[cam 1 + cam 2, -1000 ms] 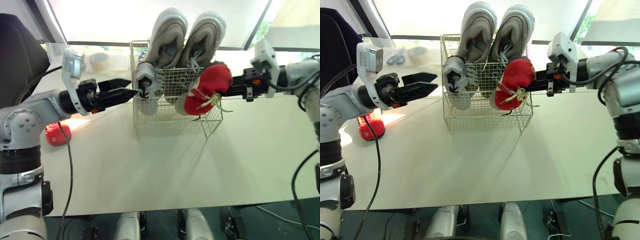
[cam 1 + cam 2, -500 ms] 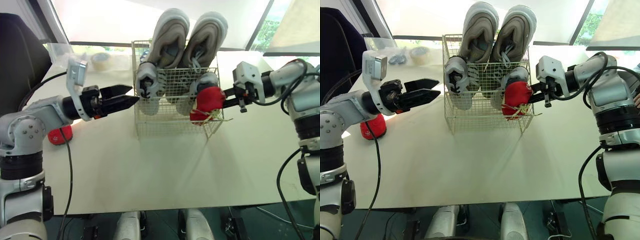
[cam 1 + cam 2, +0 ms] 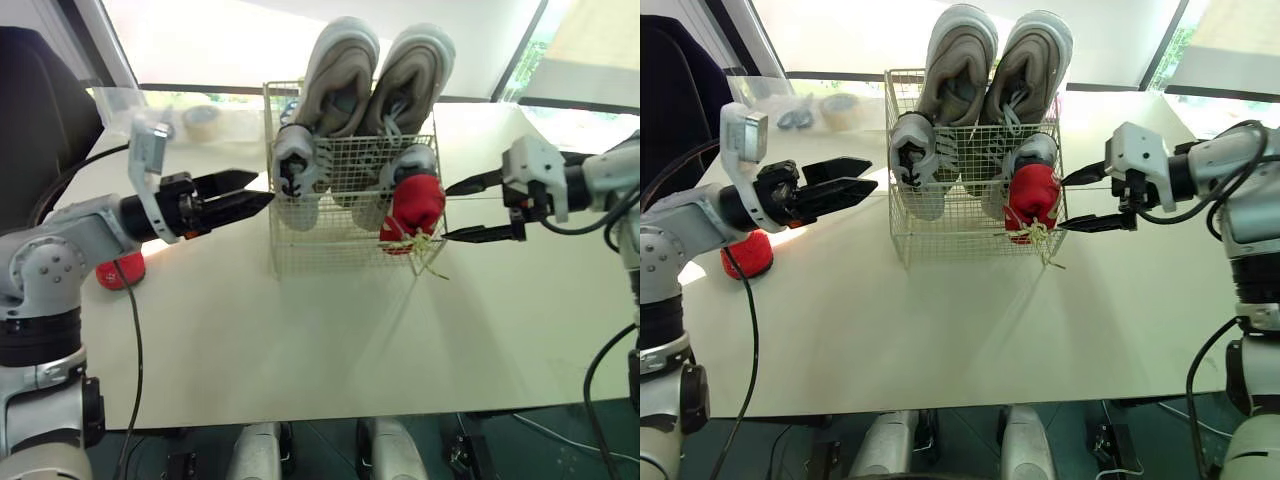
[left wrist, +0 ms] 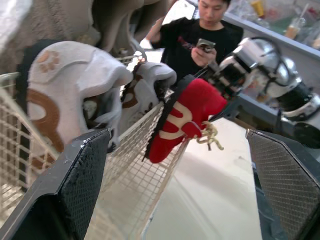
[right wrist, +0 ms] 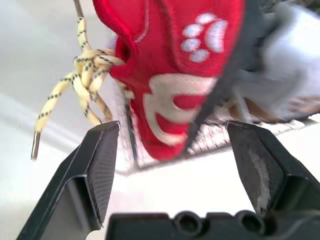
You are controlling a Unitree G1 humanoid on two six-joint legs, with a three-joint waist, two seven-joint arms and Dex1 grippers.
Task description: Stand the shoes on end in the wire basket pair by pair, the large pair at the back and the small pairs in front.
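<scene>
Red shoe, white paw print, at wire basket corner; left end effector, right end effector spread.

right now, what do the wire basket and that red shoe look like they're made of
Wire basket: thin metal wire with a pale, probably coated finish; you can see through its fine open grid.
Red shoe: soft matte fabric, maybe suede or fleece. It has no shine, and a white paw print is stitched or printed on it. The dark sole edge looks like rubber.
Its laces: woven cord, yellow with dark flecks.

Tape roll on white table, person in black holding a phone
</scene>
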